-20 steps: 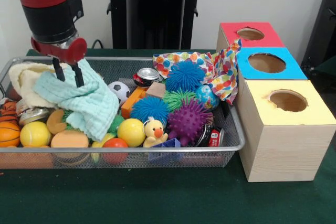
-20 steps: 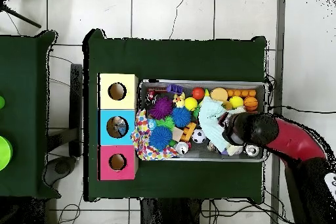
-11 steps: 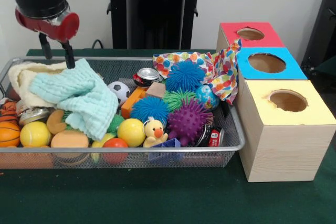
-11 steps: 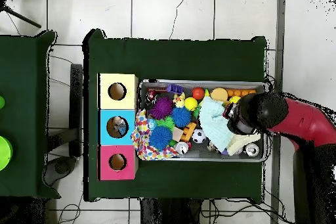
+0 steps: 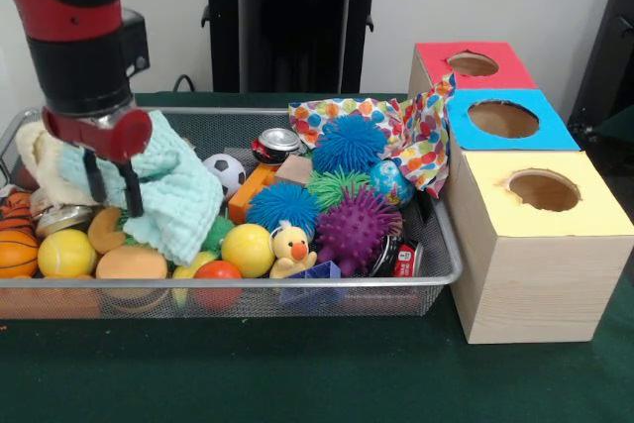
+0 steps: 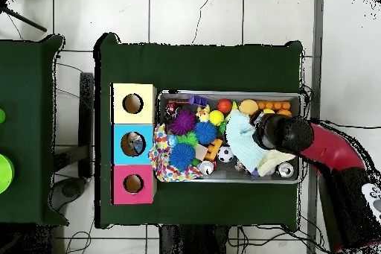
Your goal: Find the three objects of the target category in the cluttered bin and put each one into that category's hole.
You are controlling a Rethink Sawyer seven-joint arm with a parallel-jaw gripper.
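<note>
Black fingers of the gripper [image 5: 112, 185] hang spread apart, grasping nothing, their tips down against the front fold of the mint green cloth [image 5: 173, 195] at the left end of the wire basket [image 5: 436, 269]. Behind the cloth lies a cream towel [image 5: 40, 151], and just below the fingers sit a yellow ball [image 5: 65, 253], an orange foam piece [image 5: 131, 264] and a small basketball [image 5: 15, 253] at the basket's left edge. Further right lie a little soccer ball [image 5: 226, 171], a drink can [image 5: 277, 145], a rubber duck [image 5: 291, 248], and spiky balls in blue [image 5: 349, 143], green [image 5: 332, 185] and purple [image 5: 359, 228]. A dotted cloth [image 5: 421, 141] drapes over the basket's right end, touching the row of three boxes with round holes: red [image 5: 474, 64], blue [image 5: 505, 118] and yellow [image 5: 543, 190]
</note>
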